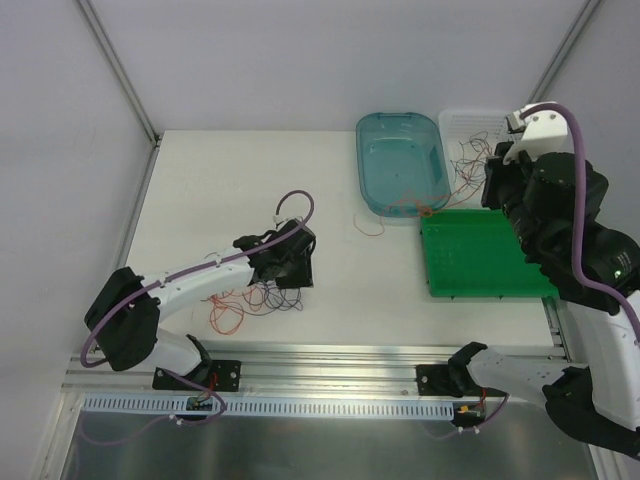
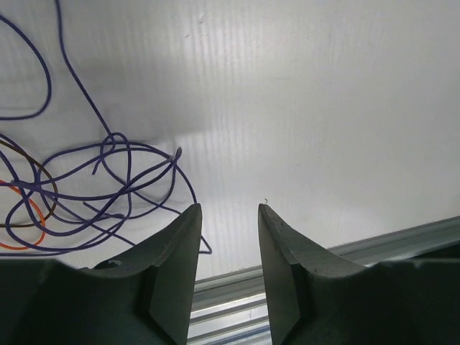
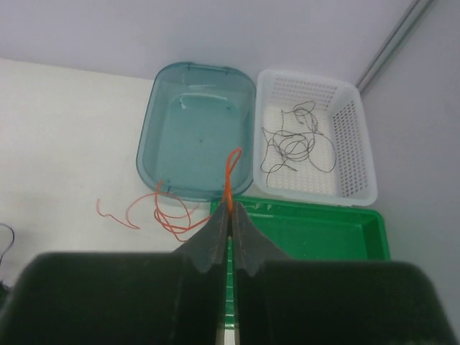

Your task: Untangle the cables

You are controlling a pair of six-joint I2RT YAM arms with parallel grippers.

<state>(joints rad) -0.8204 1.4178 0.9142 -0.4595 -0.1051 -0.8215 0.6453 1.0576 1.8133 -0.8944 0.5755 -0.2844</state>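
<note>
- The left gripper [image 2: 228, 208] stands with its jaws parted and nothing between them, low over the bare table [image 2: 302, 108].
- The purple cables [image 2: 108, 180] curl at its 9 o'clock, with a strand running right by the left fingertip. An orange loop [image 2: 32, 230] peeks in at about 8 o'clock.
- From above, this tangle [image 1: 255, 298] lies toward 7 o'clock on the table, just beside and partly under the left gripper.
- The right gripper [image 3: 231, 215] is pinched tight on an orange strand [image 3: 228, 172]. It rises at 12 o'clock from the tips and trails off in loops toward 9 o'clock, beside the teal tub [image 3: 194, 129].
- Black cables [image 3: 291, 147] lie in the white basket [image 3: 345, 129] at 1 o'clock. The green tray [image 3: 316, 237] sits under the right gripper.
- The step in hand looks like the left arm choosing its next wire.
- To do it well, I would shift toward 9 o'clock and straddle one outlying purple loop rather than the knot's middle.
- Then close on that single wire and lift slowly, so the crossings slip free instead of tightening.
</note>
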